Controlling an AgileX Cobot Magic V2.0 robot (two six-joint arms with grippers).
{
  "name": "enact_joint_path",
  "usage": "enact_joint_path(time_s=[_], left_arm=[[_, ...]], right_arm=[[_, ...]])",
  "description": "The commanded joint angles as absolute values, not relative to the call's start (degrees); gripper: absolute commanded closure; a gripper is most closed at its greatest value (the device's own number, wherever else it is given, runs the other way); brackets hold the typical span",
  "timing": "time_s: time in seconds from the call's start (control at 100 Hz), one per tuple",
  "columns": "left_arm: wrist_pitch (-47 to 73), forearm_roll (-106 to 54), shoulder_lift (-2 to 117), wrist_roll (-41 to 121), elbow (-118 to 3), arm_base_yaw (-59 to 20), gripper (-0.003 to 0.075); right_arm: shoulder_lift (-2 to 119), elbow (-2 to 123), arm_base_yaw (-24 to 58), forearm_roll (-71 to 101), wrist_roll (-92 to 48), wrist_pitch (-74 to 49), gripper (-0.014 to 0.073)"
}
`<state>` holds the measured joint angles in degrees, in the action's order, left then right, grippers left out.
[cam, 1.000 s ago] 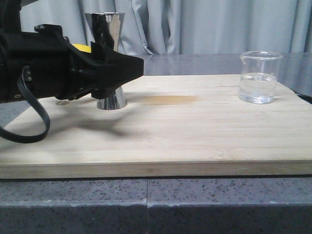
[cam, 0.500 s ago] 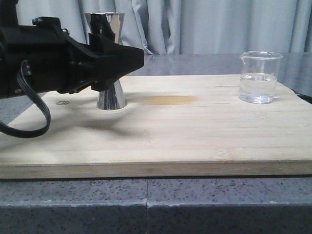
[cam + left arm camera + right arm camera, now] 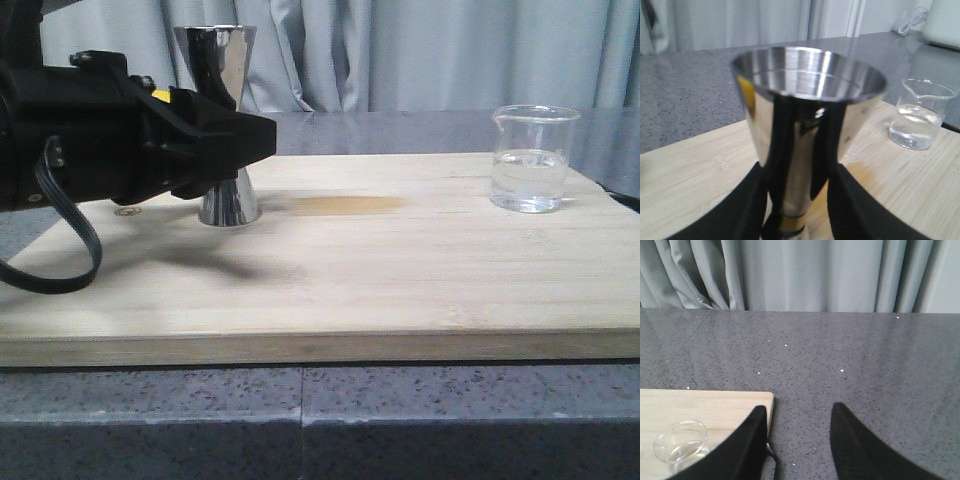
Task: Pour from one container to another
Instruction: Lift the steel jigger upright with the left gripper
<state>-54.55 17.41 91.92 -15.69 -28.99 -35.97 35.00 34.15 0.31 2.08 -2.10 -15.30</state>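
Between left tool's (image 3: 795, 200) fingers, jigger (image 3: 807, 125) waist.

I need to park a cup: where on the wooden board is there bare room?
Free: the middle, between the shiny steel hourglass jigger and the small clear glass beaker, and the near strip of the wooden board. Crowded: around the jigger, where the left gripper is.

A speckled grey stone surface (image 3: 450, 420) carries a pale wooden board (image 3: 400, 290) that covers only part of it. On the board, a steel jigger (image 3: 228, 205) stands upright toward 10 o'clock, and a small glass beaker (image 3: 532, 160) holding clear liquid stands toward 2 o'clock, well apart from it. A faint brownish stain (image 3: 345, 205) marks the wood between them, nearer the jigger.
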Motion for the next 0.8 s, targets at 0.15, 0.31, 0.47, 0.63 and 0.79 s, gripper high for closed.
enact_joint_path(time_s=[0.15, 0.31, 0.47, 0.63, 0.79], left_arm=[[-58.10, 16.79, 90.34, -15.72, -30.26, -35.84, 0.0470], [-57.98, 16.79, 90.34, -15.72, -30.26, -35.84, 0.0521], [-57.98, 16.79, 90.34, -15.72, -30.26, -35.84, 0.0663], [-57.98, 16.89, 90.34, -15.72, -30.26, -35.84, 0.0738], [-57.98, 18.34, 90.34, -15.72, -30.26, -35.84, 0.0738]], right_arm=[[35.48, 36.19, 0.39, 1.41, -2.44, -10.37, 0.0314], [35.48, 36.19, 0.39, 1.41, -2.44, -10.37, 0.0314], [35.48, 36.19, 0.39, 1.41, -2.44, -10.37, 0.0314], [35.48, 36.19, 0.39, 1.41, -2.44, -10.37, 0.0314], [35.48, 36.19, 0.39, 1.41, -2.44, -10.37, 0.0314]])
